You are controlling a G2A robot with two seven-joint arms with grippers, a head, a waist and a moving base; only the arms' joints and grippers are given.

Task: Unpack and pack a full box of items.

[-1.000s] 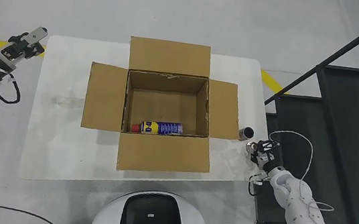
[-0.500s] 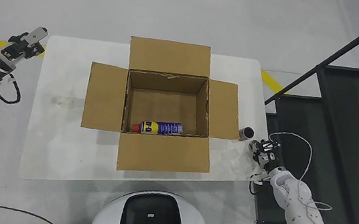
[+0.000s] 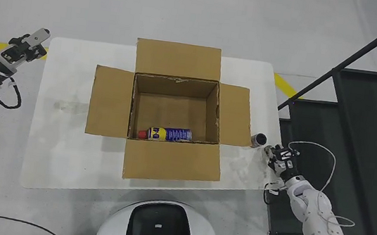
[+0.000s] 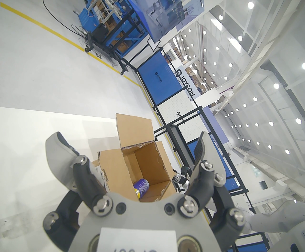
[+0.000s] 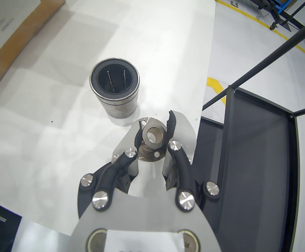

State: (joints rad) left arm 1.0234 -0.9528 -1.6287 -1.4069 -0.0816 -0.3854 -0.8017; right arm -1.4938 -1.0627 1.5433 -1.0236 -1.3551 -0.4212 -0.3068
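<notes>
Hanging just off the far left corner of the surface point(image 3: 64, 152), the left gripper point(image 3: 33, 40) has its jaws spread wide with nothing between them. From the left wrist view the same gripper point(image 4: 129, 140) looks across the white surface point(image 4: 35, 133) toward the cardboard box point(image 4: 133, 133).

That box point(image 3: 109, 101) sits in the middle of the surface with all four flaps folded outward and flat, its far flap reaching the far edge and its near flap lying close to the near edge. Inside it a spray can point(image 3: 169, 134) lies on its side against the near wall, blue and yellow with a red cap end pointing toward the left edge. The left wrist view shows the can's point(image 4: 141, 187) round end at the bottom of the box.

Beyond the tip of the box's right flap, a metal linear bearing point(image 3: 259, 138) stands upright on the surface near the right edge. The right wrist view looks down into the bearing's point(image 5: 114, 93) dark bore.

Just beside the bearing, at the right edge, is the right gripper point(image 3: 277, 155). In its own wrist view the right gripper point(image 5: 153, 128) has its jaws closed on the raised hub of a small flanged metal bushing point(image 5: 156, 141), one on each side, with the bushing's round flange plate below them. Whether the flange rests on the surface point(image 5: 71, 143) or is held just above it cannot be told.

Past the right edge stands a black metal frame point(image 3: 360, 103), its dark panel point(image 5: 250, 143) right next to the surface.
</notes>
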